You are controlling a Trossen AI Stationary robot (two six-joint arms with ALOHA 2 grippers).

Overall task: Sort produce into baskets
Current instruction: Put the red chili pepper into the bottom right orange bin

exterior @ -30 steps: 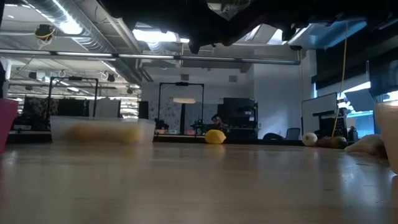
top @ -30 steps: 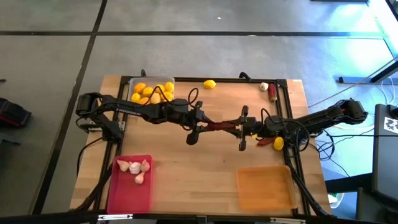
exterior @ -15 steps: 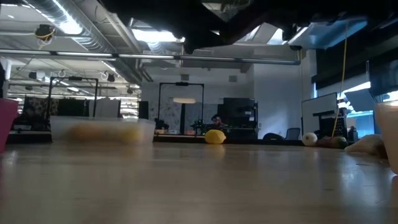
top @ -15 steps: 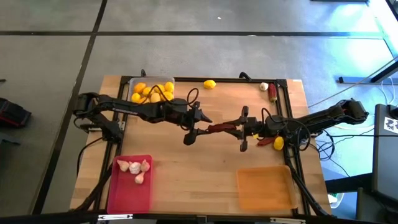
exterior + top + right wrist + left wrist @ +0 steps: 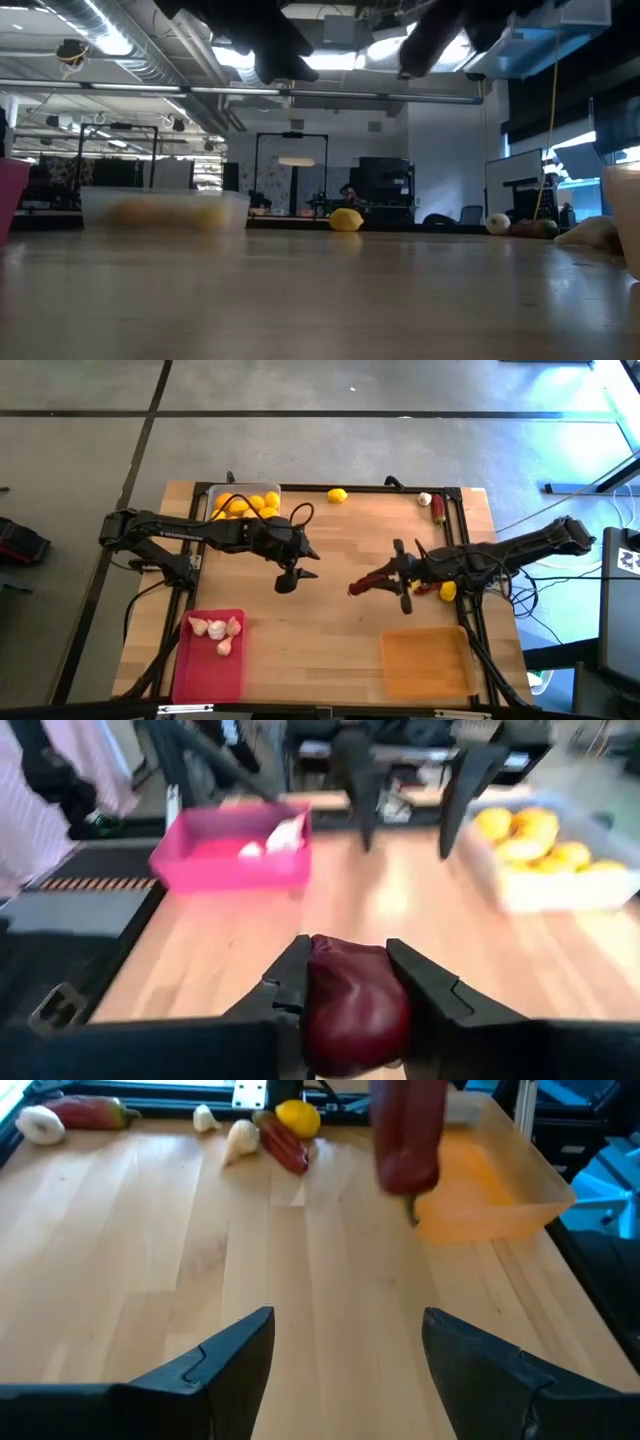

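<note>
Above table centre, right gripper (image 5: 372,584) clamps the long dark red chili pepper (image 5: 355,1000), likely bound for the shallow orange plastic tray (image 5: 426,661); left gripper (image 5: 290,576) hangs apart, fingers wide, empty.

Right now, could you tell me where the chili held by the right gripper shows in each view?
High view: the chili is right of centre, up and to the left of the orange tray.
Low view: not identifiable.
Left wrist view: hanging in front of the orange tray.
Right wrist view: between the right gripper fingers.
Shared landmark: the orange tray.
</note>
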